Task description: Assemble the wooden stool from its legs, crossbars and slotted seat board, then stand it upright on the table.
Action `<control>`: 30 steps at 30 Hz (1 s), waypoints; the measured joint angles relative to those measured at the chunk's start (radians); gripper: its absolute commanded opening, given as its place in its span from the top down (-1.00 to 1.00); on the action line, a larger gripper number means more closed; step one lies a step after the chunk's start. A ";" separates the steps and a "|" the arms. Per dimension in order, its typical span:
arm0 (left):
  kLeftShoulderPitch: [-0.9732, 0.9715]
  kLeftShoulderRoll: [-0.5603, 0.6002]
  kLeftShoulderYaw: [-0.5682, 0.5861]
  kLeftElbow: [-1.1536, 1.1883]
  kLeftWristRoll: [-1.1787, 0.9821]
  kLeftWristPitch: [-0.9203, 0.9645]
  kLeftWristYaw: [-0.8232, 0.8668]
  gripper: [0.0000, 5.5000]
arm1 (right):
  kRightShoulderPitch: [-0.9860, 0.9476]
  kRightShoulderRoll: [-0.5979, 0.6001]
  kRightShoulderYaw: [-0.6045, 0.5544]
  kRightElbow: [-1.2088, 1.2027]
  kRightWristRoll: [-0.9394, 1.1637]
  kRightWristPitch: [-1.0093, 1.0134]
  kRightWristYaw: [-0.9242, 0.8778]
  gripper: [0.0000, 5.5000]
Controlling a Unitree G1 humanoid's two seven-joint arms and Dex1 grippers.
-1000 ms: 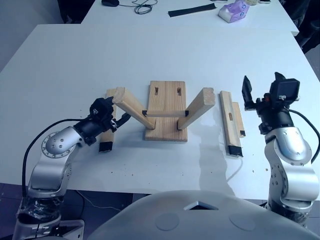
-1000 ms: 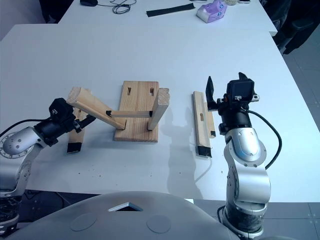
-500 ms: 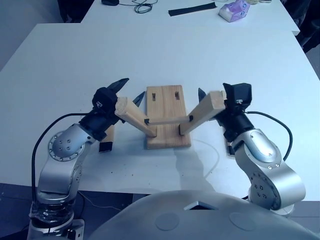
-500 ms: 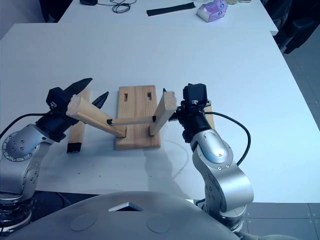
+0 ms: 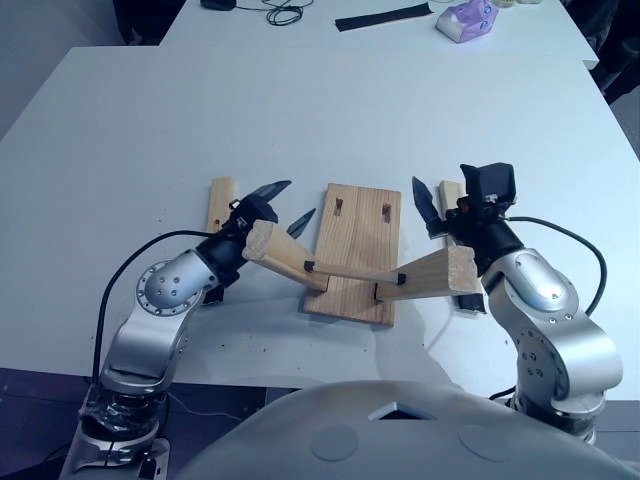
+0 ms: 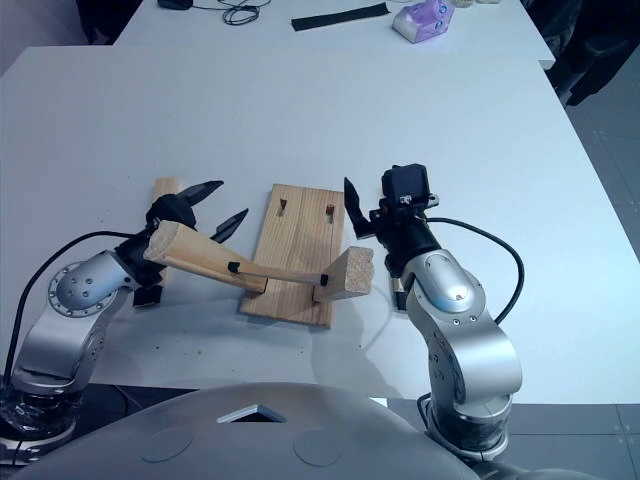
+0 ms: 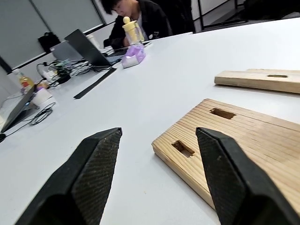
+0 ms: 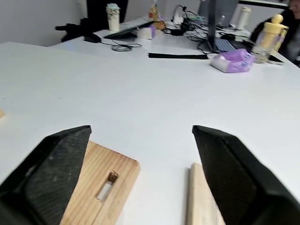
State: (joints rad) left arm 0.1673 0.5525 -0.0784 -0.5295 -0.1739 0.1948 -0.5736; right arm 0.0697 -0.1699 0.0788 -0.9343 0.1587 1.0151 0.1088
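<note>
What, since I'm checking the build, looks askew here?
The leg frame sits slanted over the seat board, its two legs splayed apart rather than parallel, and neither is in the board's empty slots.

Left hand [image 5: 298, 198] fingers about half open, right hand [image 8: 140, 131] wider, both elbows bent

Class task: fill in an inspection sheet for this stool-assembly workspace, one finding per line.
Surface: white table, dark specks near front edge.
Job's things: seat board flat; leg-and-crossbar frame over its near end; loose leg to its left; loose pieces on its right.
Clutter: nothing seen.
Grippers: left gripper and right gripper, fingers open.
Cables: black cable along each arm.
Surroundings: rear table with purple object, black strip, cords.
</note>
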 measured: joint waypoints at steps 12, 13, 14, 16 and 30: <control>-0.446 -0.042 -0.088 0.571 0.099 -0.397 -0.154 -0.07 | 0.147 -0.553 -0.233 0.119 0.119 -0.163 0.545 -0.45; -0.486 -0.056 -0.114 0.622 0.116 -0.445 -0.176 -0.07 | 0.156 -0.601 -0.235 0.124 0.130 -0.186 0.600 -0.45; -0.516 -0.066 -0.137 0.659 0.124 -0.484 -0.196 -0.07 | 0.161 -0.635 -0.234 0.122 0.150 -0.201 0.645 -0.45; -0.556 -0.089 -0.174 0.713 0.146 -0.555 -0.231 -0.07 | 0.174 -0.675 -0.228 0.114 0.178 -0.224 0.714 -0.45; -0.653 -0.158 -0.307 1.024 0.226 -0.853 -0.351 -0.07 | 0.199 -0.692 0.049 0.056 0.228 -0.255 0.737 -0.45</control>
State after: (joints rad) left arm -0.4853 0.3942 -0.3853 0.4945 0.0522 -0.6580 -0.9243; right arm 0.2691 -0.8617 0.1277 -0.8786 0.3868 0.7603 0.8454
